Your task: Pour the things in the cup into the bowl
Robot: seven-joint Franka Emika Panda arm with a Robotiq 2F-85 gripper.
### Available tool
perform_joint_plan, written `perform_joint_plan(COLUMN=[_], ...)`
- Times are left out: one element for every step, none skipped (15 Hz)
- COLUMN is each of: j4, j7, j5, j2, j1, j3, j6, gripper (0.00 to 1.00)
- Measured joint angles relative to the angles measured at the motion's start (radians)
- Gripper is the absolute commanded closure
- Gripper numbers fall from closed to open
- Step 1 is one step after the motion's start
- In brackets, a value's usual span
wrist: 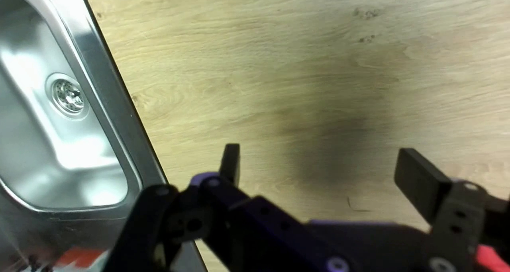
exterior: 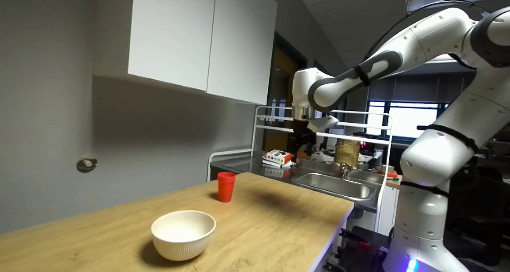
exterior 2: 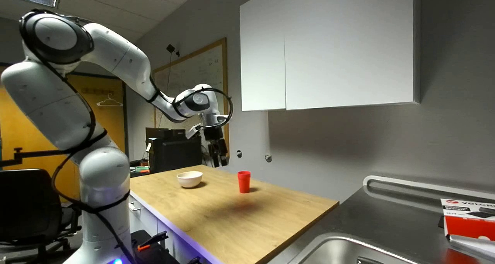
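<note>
On the wood-grained desk (exterior: 263,228) stand an upright, tapered red cup (exterior: 226,187) and a round white bowl (exterior: 182,246) with ribbed sides, while above the desk hangs the black end effector (wrist: 322,164), jaws spread apart.

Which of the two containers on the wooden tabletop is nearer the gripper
The red cup: part of it shows at the wrist view's corner, while the white bowl stands farther from the gripper, outside that view.

A: Cup (exterior: 226,187), solid red.
B: Bowl (exterior: 181,247), off-white, fine vertical ribbing.
A: Worktop (exterior: 271,228)?
B: Pale tan, streaky wood grain, dark knots.
A: Claw (wrist: 318,164) black; arm (exterior: 430,156) white, grey bands. Cabinet (exterior: 173,37) white.
</note>
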Motion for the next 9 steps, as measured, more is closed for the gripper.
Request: perform_joint_plan(j4=[0.027,0.055,0.085,0.117,0.151,0.188,0.227,0.268,0.311], j7=[0.006,0.012,0.018,0.023,0.027,0.031,0.034,0.037,0.038], j5=[0.000,0.000,0.001,0.002,0.005,0.009,0.014,0.021,0.029], j2=[0.028,0.059,0.092,0.126,0.163,0.202,0.241,0.283,0.326], j1=[0.007,0.014,0.021,0.027,0.035,0.042,0.047,0.053,0.059], j3=[0.001,0.003,0.005,0.006,0.006,0.006,0.006,0.005,0.005], j6=[0.007,0.014,0.021,0.027,0.030,0.031,0.031,0.031,0.031], gripper=[0.00,0.00,0.00,0.00,0.00,0.00,0.00,0.00,0.00])
